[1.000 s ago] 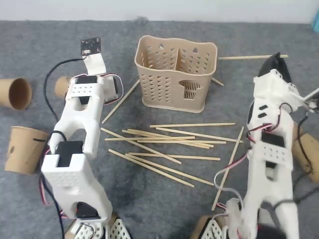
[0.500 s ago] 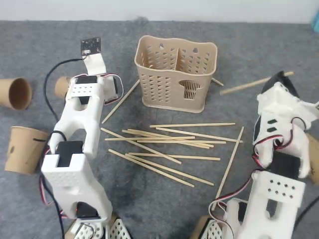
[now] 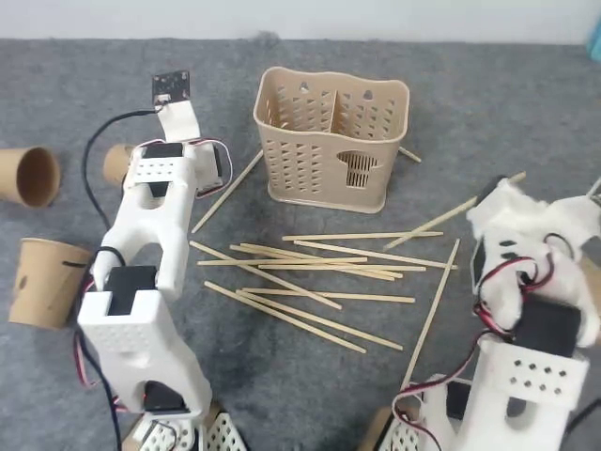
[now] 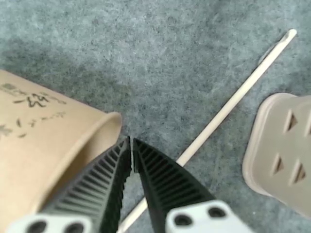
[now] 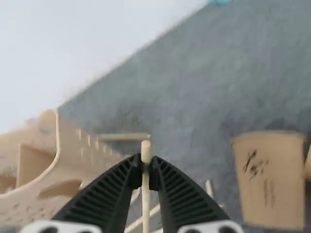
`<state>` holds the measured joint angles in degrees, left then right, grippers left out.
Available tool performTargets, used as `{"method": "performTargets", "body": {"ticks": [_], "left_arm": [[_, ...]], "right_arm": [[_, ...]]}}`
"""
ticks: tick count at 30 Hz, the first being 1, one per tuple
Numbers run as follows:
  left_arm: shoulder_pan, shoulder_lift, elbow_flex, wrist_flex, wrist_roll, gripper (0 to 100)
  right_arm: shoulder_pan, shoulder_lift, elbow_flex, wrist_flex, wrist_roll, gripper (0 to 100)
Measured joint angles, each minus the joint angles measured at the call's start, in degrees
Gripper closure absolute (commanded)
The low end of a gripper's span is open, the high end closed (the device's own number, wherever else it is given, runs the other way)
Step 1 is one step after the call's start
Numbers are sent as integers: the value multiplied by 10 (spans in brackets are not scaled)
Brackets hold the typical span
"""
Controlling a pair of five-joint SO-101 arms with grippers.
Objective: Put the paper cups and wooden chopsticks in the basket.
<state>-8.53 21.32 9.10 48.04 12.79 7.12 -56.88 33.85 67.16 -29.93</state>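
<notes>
The right hand (image 5: pixel 144 164) is clamped on a pale wooden chopstick (image 5: pixel 145 149) near the beige perforated plastic basket (image 3: pixel 324 174). The next move probably calls for letting it go onto the loose pile in front of the basket. The left hand (image 4: pixel 130 141) is closed and empty beside a brown paper cup (image 4: pixel 43 141).

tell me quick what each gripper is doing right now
Left gripper: closed, holding nothing.
Right gripper: closed on a wooden chopstick.
</notes>
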Motion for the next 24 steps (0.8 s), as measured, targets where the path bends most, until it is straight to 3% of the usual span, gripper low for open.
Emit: {"method": "performTargets", "body": {"ticks": [6,10,19,24], "left_arm": [[0,0,0,0,0,984],[0,0,0,0,0,984],[0,0,0,0,0,984],[0,0,0,0,0,984]], "right_arm": [[-72,0,0,44,-110,992],[-99,-3,31,12,-170,992],[-194,-4,207,-105,-174,989],[-225,-5,260,-136,-123,988]]}}
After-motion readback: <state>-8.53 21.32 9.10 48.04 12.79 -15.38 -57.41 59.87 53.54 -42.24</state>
